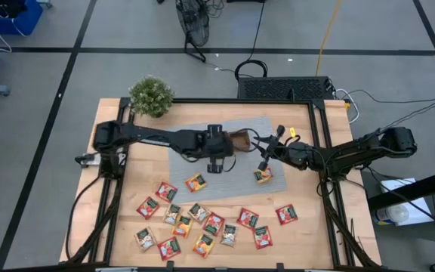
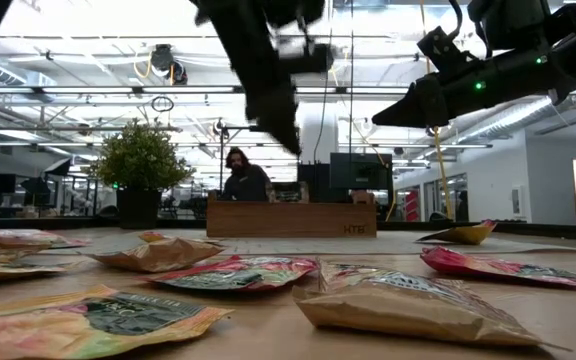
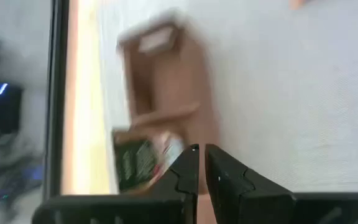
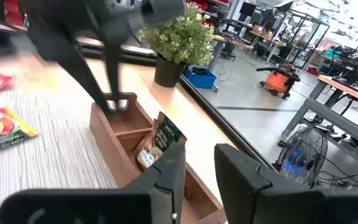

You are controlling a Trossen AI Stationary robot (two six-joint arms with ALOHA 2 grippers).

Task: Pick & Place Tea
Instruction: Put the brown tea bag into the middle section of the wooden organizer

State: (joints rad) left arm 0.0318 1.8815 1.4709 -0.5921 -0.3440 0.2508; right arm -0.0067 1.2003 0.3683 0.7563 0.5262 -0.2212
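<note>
The brown wooden tray [image 4: 114, 146] stands on the grey mat [image 1: 236, 185] at mid-table. A dark green tea packet [image 4: 167, 134] leans upright in one of its compartments. My left gripper [image 3: 201, 163] hovers over the tray's end, its fingers a narrow slit apart with nothing between them. My right gripper [image 4: 199, 163] stands open and level beside the tray, above an orange tea packet [image 1: 263, 176] lying on the mat. Several more tea packets [image 1: 195, 223] lie flat on the near half of the table.
A potted plant [image 1: 151, 96] stands at the table's far left corner. One orange packet [image 1: 195, 182] lies on the mat's near edge. A black frame [image 1: 319, 151] runs along the table's sides. In the low view a person [image 2: 245, 178] sits beyond the table.
</note>
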